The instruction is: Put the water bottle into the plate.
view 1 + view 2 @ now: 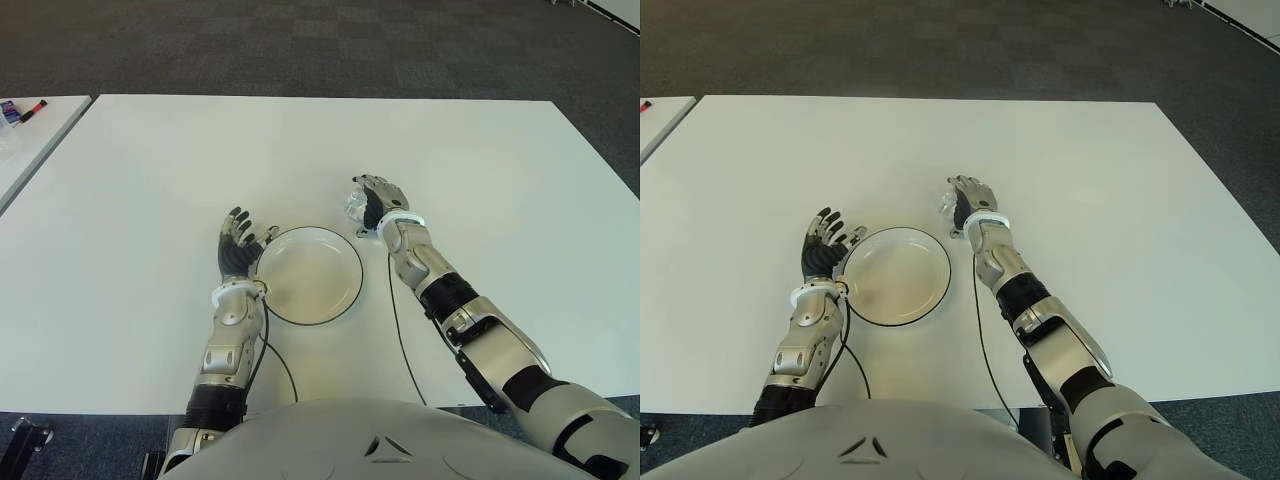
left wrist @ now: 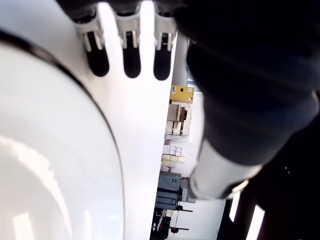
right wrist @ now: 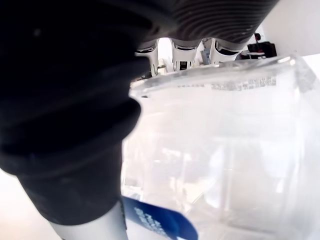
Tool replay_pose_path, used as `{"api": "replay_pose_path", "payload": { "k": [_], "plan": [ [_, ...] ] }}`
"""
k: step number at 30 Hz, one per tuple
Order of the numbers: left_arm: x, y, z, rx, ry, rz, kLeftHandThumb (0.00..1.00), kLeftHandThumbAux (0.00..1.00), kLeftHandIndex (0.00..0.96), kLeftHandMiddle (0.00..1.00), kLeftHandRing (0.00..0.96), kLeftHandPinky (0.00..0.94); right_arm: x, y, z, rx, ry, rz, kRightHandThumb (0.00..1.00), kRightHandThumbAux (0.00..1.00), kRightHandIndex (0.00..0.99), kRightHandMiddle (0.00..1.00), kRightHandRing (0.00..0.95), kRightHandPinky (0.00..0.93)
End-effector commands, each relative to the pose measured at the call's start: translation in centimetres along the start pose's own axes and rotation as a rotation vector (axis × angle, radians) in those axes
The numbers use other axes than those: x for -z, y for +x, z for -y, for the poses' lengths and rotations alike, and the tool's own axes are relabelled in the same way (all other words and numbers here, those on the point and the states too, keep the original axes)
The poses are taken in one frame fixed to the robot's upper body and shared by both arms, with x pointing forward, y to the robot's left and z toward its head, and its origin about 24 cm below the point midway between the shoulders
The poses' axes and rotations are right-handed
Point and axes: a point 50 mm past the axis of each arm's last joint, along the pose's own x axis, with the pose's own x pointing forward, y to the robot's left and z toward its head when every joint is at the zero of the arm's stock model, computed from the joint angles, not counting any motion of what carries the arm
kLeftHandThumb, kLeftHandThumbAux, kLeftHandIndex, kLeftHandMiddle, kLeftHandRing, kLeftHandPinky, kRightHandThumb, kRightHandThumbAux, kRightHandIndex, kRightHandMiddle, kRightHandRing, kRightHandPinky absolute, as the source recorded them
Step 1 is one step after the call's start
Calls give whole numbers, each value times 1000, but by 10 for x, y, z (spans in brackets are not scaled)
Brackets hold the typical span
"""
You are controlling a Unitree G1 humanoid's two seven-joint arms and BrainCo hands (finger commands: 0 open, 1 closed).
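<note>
So the right hand (image 1: pixel 378 203) fingers are open around the bottle (image 3: pixel 220 150) just beyond the empty plate (image 1: pixel 308 275), whose transfer remains undone, while the left hand (image 1: pixel 238 246) shows fingers spread beside the rim.

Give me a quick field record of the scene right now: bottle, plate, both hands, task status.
water bottle: clear plastic, seen against the white table, beyond the plate's far right rim, outside it
plate: white with dark rim, nothing in it
right hand: at the bottle, fingers open around it in the right wrist view
left hand: beside the plate's left rim, fingers spread, holding nothing
lift: cannot tell whether the bottle has left the table
task status: bottle not yet gripped, not yet in the plate
</note>
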Motion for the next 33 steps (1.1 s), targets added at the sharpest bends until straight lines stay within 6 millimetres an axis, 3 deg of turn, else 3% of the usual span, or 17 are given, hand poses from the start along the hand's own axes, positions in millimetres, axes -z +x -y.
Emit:
{"api": "replay_pose_path", "payload": {
  "k": [1,13,24,33],
  "plan": [
    [5,-8,18,9,-75,-40,75,915,135,162,146,180,7,-8,-31,-112,1,-36,98,998,0,0,0,0],
    [4,-8,18,10,-77,-41,71,916,140,170,154,182,6,-8,-28,-82,17,-45,92,998,0,0,0,22],
    [5,-9,17,6,-73,-44,72,911,136,166,149,180,7,-9,-26,-80,34,-69,10,998,0,0,0,40],
    [4,-9,16,5,-74,-46,77,905,136,162,144,174,8,-8,-22,-63,55,-77,20,998,0,0,0,33]
  ]
}}
